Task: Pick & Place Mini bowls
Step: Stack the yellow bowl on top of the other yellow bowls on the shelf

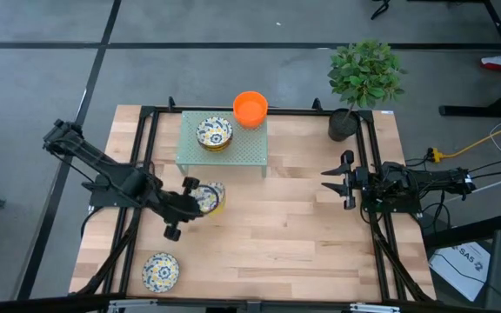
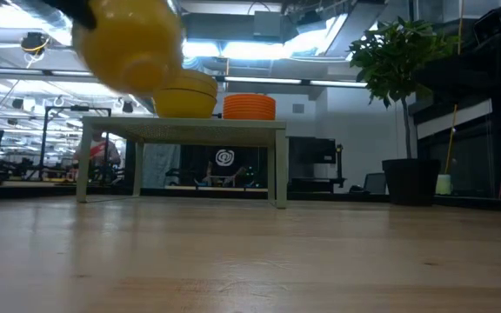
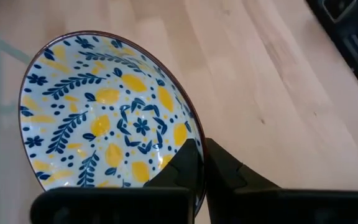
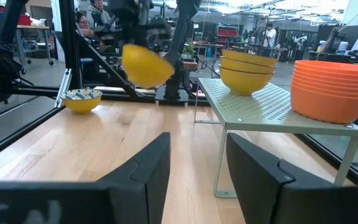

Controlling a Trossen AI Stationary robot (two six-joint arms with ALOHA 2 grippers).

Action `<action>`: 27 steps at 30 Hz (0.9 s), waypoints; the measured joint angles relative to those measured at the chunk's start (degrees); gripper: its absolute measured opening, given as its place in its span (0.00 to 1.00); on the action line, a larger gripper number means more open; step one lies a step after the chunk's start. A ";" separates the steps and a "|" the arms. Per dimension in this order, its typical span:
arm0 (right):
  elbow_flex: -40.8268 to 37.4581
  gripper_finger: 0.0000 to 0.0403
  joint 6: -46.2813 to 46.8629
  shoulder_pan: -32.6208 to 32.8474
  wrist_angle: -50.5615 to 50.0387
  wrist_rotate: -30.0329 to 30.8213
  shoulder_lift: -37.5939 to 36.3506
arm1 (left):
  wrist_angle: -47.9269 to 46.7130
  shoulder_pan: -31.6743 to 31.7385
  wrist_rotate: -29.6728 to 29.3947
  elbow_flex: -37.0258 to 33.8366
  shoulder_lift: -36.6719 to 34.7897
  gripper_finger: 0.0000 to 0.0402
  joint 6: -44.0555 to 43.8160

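Two stacks already occupy the green stand on the bench: orange bowls and patterned bowls. The left hand, clamped on a patterned bowl's rim, carries it mid-air; one bowl remains. The right hand waits half-open, empty.
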 joint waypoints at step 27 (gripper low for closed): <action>0.00 0.39 0.00 0.00 0.02 -0.01 0.00 | 13.29 10.73 -14.62 4.82 -13.27 0.01 31.65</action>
